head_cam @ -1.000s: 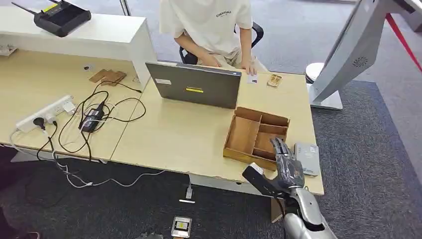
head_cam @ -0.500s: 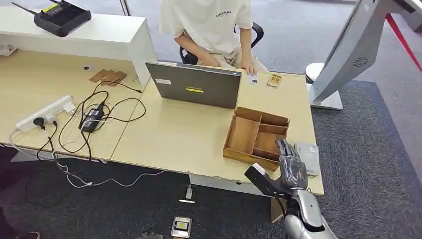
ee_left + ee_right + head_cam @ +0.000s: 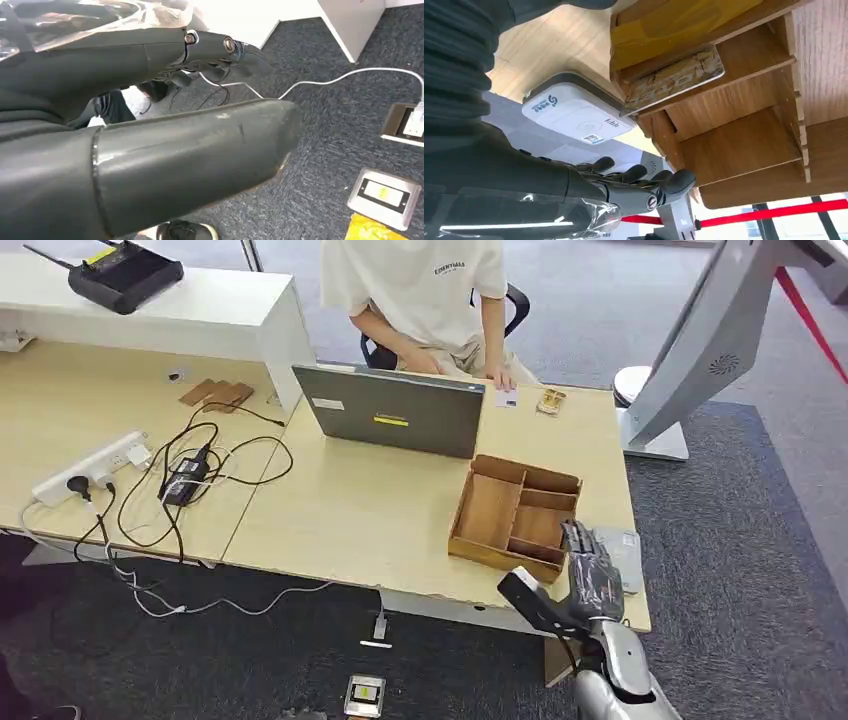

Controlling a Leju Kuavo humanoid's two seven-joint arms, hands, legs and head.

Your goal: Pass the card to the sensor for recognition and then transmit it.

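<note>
My right hand [image 3: 586, 585] hovers with straight, spread fingers over the table's front right corner, holding nothing. It lies between the wooden tray [image 3: 490, 512] and the white card sensor [image 3: 626, 552], partly covering the sensor. The right wrist view shows the sensor [image 3: 576, 112] beside the tray [image 3: 744, 150], between the thumb and the fingers. A patterned card [image 3: 674, 77] stands on edge in a narrow compartment there. Another small card [image 3: 507, 397] lies by the person's hand at the table's far edge. My left hand [image 3: 150, 150] hangs over the carpet with fingers extended and nothing in it.
A grey laptop [image 3: 392, 412] stands mid-table, a person [image 3: 420, 290] seated behind it. Power strip and tangled cables [image 3: 170, 475] lie at the left. A white kiosk stand [image 3: 700, 350] rises off the right end. Floor sockets [image 3: 385, 196] and a cable sit below.
My right hand has drifted to the right and slightly toward the table's front edge, from the tray's corner onto the sensor. Nothing else has moved.
</note>
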